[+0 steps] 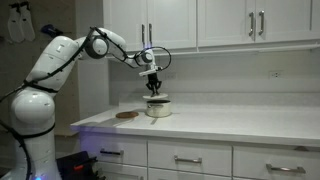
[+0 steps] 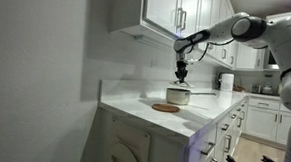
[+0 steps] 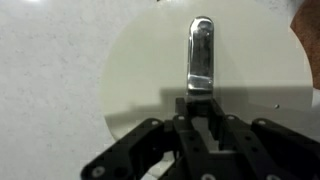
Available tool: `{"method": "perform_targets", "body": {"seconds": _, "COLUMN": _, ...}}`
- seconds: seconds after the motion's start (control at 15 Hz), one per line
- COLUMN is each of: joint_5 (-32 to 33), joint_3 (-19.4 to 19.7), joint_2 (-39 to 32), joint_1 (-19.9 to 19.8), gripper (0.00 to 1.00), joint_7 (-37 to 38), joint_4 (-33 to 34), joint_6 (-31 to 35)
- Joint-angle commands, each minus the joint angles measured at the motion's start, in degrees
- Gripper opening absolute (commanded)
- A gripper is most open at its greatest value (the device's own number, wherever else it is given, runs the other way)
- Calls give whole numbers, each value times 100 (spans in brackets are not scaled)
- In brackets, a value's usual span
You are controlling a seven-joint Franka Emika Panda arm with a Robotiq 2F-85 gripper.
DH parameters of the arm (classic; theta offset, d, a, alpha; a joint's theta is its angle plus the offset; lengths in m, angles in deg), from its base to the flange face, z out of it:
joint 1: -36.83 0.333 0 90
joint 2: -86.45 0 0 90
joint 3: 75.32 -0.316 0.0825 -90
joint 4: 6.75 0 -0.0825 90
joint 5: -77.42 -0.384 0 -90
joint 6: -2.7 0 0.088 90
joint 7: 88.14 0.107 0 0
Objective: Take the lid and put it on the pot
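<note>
The robot arm (image 1: 60,60) reaches out over a white surface (image 1: 240,125) under a row of white cupboards (image 1: 230,20). Its hand (image 1: 152,86) points straight down, right over the pot (image 1: 157,110). The pot is small, round and cream. It stands on the surface near the back wall. The lid (image 3: 140,70) is held up clear above the pot, under the hand.

In the wrist view the lid is a big pale round shape that fills most of the picture. A shiny metal handle (image 3: 201,50) stands on its middle. The 2 black fingers (image 3: 186,108) of the hand are closed tight, and the near end of the handle goes in between them. So the hand is shut and has hold of the lid by its handle.

A flat brown round mat (image 1: 126,115) lies on the surface just beside the pot, on the side nearer the arm's base. A small gap shows between the mat and the pot. In an exterior view a white roll (image 2: 226,82) stands farther along the surface, well apart from the pot. White drawers (image 1: 190,160) with metal pulls sit below the surface.
</note>
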Motion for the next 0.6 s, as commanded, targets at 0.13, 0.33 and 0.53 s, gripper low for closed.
{"method": "perform_targets", "body": {"seconds": 0.13, "joint_5": -66, "joint_3": 19, "joint_2": -142, "joint_1": 23, "gripper": 6, "joint_7": -260, "joint_4": 362, "joint_6": -284}}
{"method": "perform_targets", "body": {"seconds": 0.33, "joint_5": -78, "joint_3": 16, "joint_2": -153, "joint_1": 14, "gripper": 6, "joint_7": -262, "joint_4": 336, "joint_6": -263}}
{"method": "perform_targets", "body": {"seconds": 0.53, "joint_5": -102, "joint_3": 4, "joint_2": -154, "joint_1": 7, "gripper": 6, "joint_7": -275, "joint_4": 296, "joint_6": -223}}
